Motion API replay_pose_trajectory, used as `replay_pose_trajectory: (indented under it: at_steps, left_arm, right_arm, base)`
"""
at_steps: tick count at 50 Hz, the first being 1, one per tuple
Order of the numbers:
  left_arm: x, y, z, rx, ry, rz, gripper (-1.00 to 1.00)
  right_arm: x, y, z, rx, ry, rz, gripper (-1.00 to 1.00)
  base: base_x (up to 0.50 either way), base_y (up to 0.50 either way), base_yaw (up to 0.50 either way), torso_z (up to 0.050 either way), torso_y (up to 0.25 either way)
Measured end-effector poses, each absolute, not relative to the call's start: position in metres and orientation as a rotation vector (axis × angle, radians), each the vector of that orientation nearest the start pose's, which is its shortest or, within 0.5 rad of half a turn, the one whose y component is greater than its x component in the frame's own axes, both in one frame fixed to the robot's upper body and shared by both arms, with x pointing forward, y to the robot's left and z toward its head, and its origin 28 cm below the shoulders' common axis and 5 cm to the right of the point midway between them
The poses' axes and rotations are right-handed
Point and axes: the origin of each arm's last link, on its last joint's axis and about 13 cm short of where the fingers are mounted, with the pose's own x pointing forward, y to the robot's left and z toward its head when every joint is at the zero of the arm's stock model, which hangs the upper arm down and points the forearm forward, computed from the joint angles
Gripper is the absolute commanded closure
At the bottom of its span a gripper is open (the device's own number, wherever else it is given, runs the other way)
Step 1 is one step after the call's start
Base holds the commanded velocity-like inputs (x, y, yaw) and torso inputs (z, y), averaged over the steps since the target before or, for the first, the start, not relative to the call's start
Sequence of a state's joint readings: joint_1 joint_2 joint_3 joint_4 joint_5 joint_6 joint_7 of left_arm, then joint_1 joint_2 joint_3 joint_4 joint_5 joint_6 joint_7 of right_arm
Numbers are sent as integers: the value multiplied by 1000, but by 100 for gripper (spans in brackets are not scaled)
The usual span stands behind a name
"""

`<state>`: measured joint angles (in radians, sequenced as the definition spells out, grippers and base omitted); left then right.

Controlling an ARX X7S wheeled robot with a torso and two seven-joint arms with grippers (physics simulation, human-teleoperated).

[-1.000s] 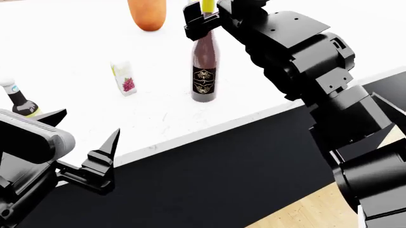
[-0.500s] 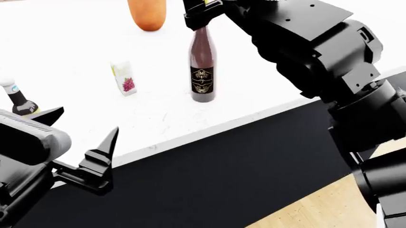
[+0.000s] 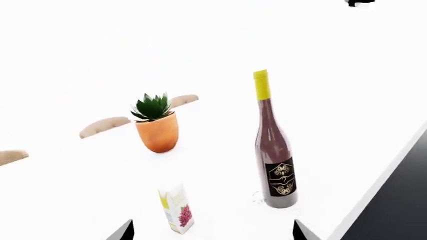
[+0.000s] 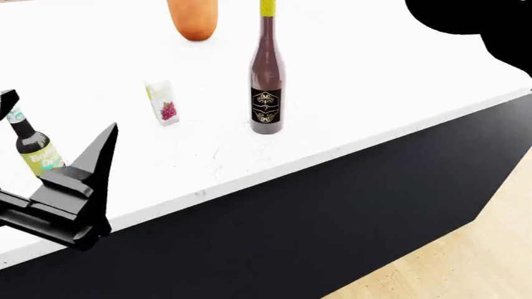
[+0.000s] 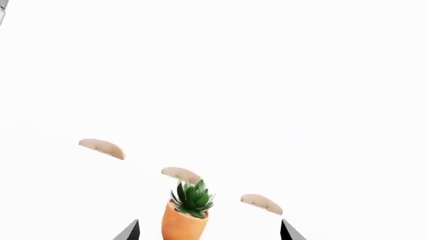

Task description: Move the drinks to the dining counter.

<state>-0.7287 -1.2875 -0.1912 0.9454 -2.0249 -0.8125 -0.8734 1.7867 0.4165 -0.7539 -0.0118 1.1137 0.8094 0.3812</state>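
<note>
All three drinks stand upright on the white dining counter (image 4: 382,75). The tall dark wine bottle (image 4: 266,81) (image 3: 276,160) with the yellow foil top stands free, with nothing touching it. To its left is the small white grape carton (image 4: 163,103) (image 3: 176,209). At the far left stands the small dark bottle (image 4: 35,148) with a yellow-green label. My left gripper (image 4: 60,112) (image 3: 213,231) is open near the counter's front edge; in the head view the small bottle shows between its fingers, but the left wrist view does not show it. My right gripper (image 5: 208,231) is open and empty, facing the plant pot.
An orange pot (image 4: 193,18) (image 3: 157,134) (image 5: 183,224) with a green succulent stands behind the drinks. Tan chair backs (image 5: 101,148) show beyond the counter. The black front panel (image 4: 332,212) drops to a wooden floor (image 4: 449,268). My right arm (image 4: 474,18) fills the head view's top right corner.
My right gripper has left the wine bottle's neck and drawn up and away to the right. The bottle stays upright. My left gripper has shifted left and up in the head view.
</note>
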Motion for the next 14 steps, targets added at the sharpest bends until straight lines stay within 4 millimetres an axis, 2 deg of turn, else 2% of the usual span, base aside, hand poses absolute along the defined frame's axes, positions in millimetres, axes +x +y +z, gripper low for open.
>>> replay_pose_trajectory:
  at_steps: [14]
  left_arm:
    - [80, 283, 341, 130, -284, -108, -100]
  right_arm:
    - [230, -77, 461, -292, -541, 359, -100]
  base:
    - [0, 0, 0, 0, 0]
